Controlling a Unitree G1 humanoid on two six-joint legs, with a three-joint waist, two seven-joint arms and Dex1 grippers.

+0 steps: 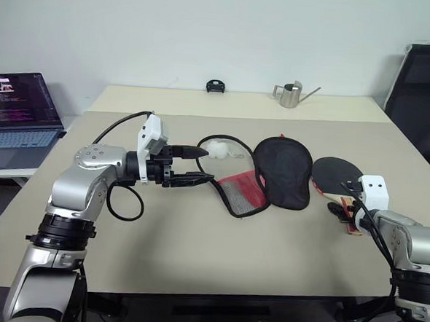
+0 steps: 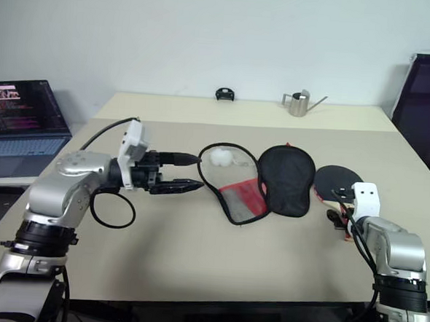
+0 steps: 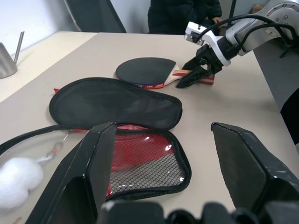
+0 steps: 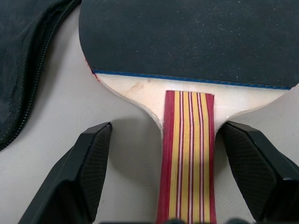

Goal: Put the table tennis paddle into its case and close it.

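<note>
The table tennis paddle [image 1: 336, 172] lies flat at the right of the table, black face up, with its striped handle [image 4: 189, 154] pointing toward me. My right gripper [image 4: 167, 127] is open, one finger on each side of the handle and a gap left on both sides. The case [image 1: 284, 169] lies unzipped at the table's middle, its black half beside the paddle and its red mesh-pocket half [image 1: 242, 192] folded out to the left. My left gripper [image 1: 199, 165] hovers open at the left end of the case's zip rim, holding nothing.
Two white table tennis balls lie inside the zip loop by the left gripper's upper finger. An open laptop [image 1: 17, 116] sits at far left, with a metal watering can [image 1: 288, 95] and a small black object [image 1: 216, 86] at the back. A black chair [image 1: 423, 93] stands at right.
</note>
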